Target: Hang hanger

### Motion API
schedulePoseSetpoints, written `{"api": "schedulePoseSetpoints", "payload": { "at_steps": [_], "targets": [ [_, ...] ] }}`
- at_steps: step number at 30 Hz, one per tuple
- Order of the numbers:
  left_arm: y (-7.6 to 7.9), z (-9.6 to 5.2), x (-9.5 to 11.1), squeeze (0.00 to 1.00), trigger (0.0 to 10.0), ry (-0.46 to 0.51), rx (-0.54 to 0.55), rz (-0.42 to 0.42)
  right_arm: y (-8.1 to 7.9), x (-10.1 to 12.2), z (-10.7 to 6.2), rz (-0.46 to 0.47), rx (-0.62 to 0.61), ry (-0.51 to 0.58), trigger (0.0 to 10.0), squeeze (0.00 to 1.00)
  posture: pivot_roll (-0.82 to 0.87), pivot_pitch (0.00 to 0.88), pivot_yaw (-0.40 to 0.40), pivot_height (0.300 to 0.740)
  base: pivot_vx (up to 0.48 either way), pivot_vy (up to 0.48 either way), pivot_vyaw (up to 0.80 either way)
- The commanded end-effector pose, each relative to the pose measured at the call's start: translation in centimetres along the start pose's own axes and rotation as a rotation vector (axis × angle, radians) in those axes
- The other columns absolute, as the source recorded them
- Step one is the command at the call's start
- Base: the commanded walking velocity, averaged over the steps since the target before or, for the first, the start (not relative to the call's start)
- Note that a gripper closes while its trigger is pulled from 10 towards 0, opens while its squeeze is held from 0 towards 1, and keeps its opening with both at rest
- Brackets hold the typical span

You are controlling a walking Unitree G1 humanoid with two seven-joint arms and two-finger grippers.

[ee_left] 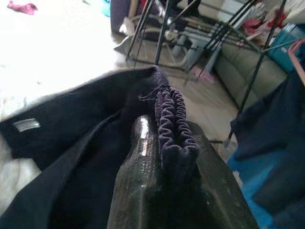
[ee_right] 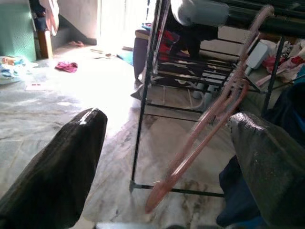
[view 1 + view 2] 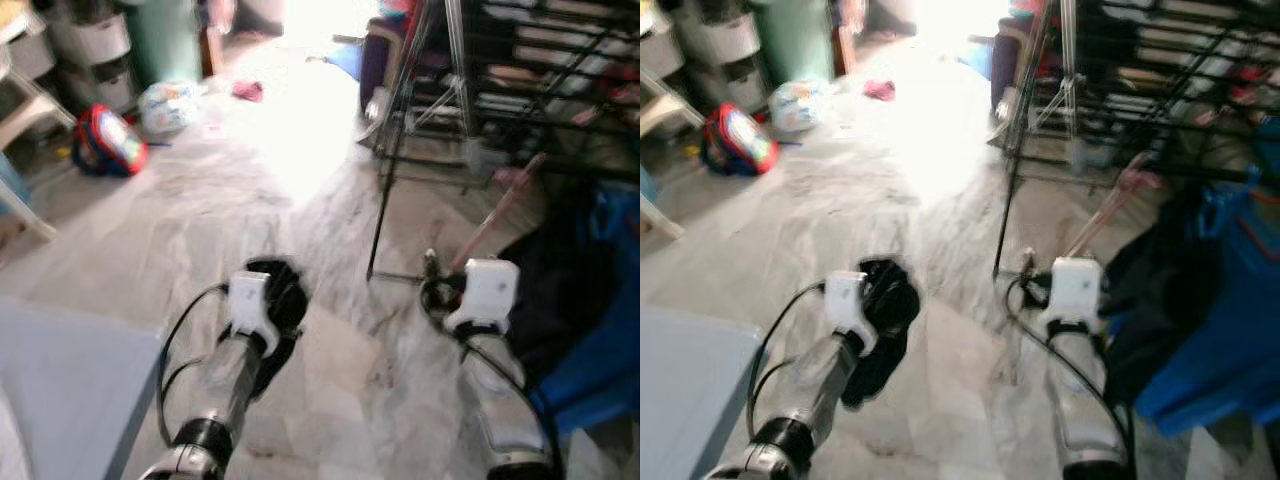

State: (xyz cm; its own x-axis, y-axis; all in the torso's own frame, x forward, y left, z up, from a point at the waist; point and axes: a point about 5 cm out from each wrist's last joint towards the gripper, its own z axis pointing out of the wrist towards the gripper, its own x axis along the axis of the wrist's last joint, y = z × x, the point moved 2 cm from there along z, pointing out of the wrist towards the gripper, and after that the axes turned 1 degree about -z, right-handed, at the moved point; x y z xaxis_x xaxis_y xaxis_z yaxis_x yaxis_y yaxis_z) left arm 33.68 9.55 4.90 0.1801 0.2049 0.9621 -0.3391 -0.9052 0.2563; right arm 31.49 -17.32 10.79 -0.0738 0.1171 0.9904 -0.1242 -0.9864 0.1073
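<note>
A pink hanger hangs tilted from the black drying rack; it also appears as the pink hanger just ahead of my right arm. My right gripper is open, its fingers spread wide, with the hanger's lower end in the gap ahead of them; whether it touches them I cannot tell. My left gripper is shut on a black garment, pinching its gathered edge. The black garment droops from that gripper above the floor.
A dark cloth over something blue lies to the right of the right arm. A grey surface is at the lower left. A red bag and a white bag lie far left. Marble floor stretches ahead.
</note>
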Motion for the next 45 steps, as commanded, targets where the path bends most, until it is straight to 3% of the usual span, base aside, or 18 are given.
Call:
{"api": "schedulePoseSetpoints", "payload": {
  "at_steps": [1, 19, 26, 31, 36, 45],
  "targets": [
    [1.8, 0.8, 0.4, 0.0, 10.0, 0.015, -0.058, 0.0, 1.5, -0.7, -0.2, -0.017, -0.04, -0.029, 10.0, 0.0, -0.07, 0.109, -0.019, 0.74, 0.345, 0.0, 0.0],
    [2.1, 0.4, -0.4, 0.0, 10.0, -0.02, -0.085, -0.006, 1.5, -0.4, 0.2, -0.041, -0.071, -0.054, 10.0, 0.0, -0.06, 0.135, -0.022, 0.74, 0.072, 0.0, 0.0],
    [3.4, 0.2, -0.6, 0.0, 10.0, -0.048, -0.244, -0.028, 2.1, 0.2, 2.6, -0.077, -0.13, -0.089, 10.0, 0.0, -0.06, 0.17, -0.008, 0.74, 0.0, 0.0, 0.0],
    [2.7, -0.2, -0.7, 0.0, 10.0, -0.069, -0.262, 0.005, 1.6, 0.6, 4.5, -0.074, -0.135, -0.13, 10.0, 0.0, -0.06, 0.188, 0.004, 0.74, 0.0, 0.0, 0.0],
    [2.6, -0.3, -0.8, 0.0, 10.0, -0.077, -0.272, 0.004, 1.7, 0.6, 5.3, -0.071, -0.167, -0.165, 10.0, 0.0, -0.06, 0.193, 0.007, 0.74, 0.0, 0.0, 0.0],
    [2.9, -0.6, -0.9, 0.0, 10.0, -0.095, -0.306, 0.003, 1.6, -0.3, 7.1, 0.032, -0.192, -0.282, 10.0, 0.0, -0.02, 0.189, 0.003, 0.74, 0.0, 0.0, 0.0]
  ]
}}
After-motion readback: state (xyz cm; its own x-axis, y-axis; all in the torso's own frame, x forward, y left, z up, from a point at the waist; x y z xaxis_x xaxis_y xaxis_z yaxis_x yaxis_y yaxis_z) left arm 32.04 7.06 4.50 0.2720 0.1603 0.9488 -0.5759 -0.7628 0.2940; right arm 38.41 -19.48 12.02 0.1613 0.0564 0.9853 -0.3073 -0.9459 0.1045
